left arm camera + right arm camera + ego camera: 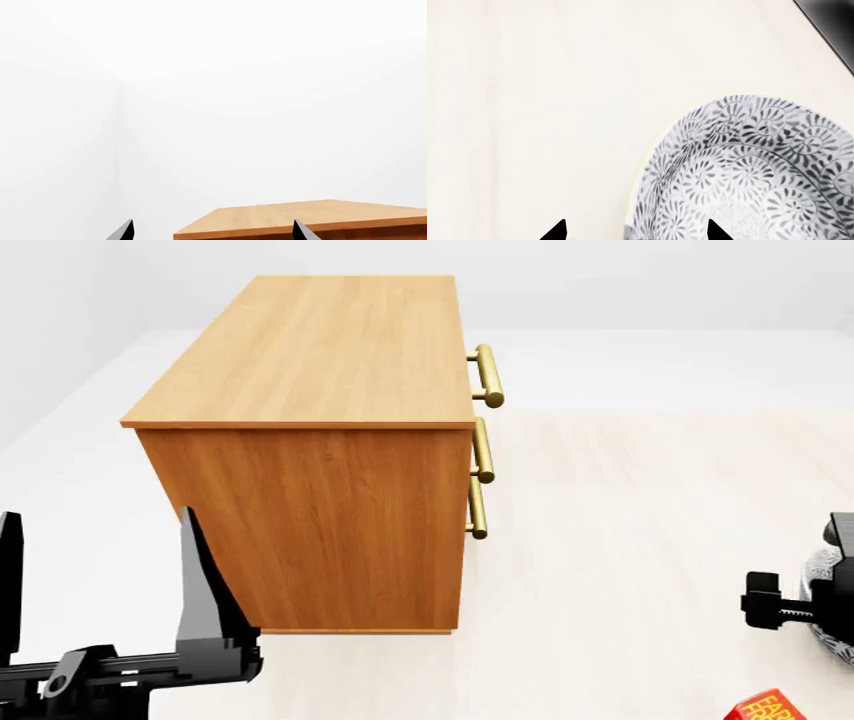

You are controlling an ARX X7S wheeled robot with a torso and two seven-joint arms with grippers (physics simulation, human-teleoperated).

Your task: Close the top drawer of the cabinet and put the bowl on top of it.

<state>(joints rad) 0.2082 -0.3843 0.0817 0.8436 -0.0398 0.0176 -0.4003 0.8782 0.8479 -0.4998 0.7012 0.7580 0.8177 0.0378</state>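
The cabinet [314,440] stands on the pale floor [641,540] toward its far left corner, and the head view shows its side panel and bare top. All three brass handles [486,375] line up along its right front edge and none juts past the others, so the top drawer [470,375] looks shut, though its face is hidden from here. The step in hand, then, is fetching the bowl.

The bowl [747,175] sits on the floor at the near right edge of the head view, mostly cut off there. In the right wrist view it fills the lower right, with its patterned wall just beyond the fingertips. The right gripper [637,235] has its fingers spread apart, with the near wall and rim of the bowl lying between the two tips. To grip well, it should lower one finger inside the rim and one outside, then pinch the wall squarely, since a glancing close could tip or skid the bowl.

The left gripper [100,585] hangs beside the cabinet's near left corner with its fingers wide apart, holding nothing. It should keep clear of the cabinet top, where the bowl must land.
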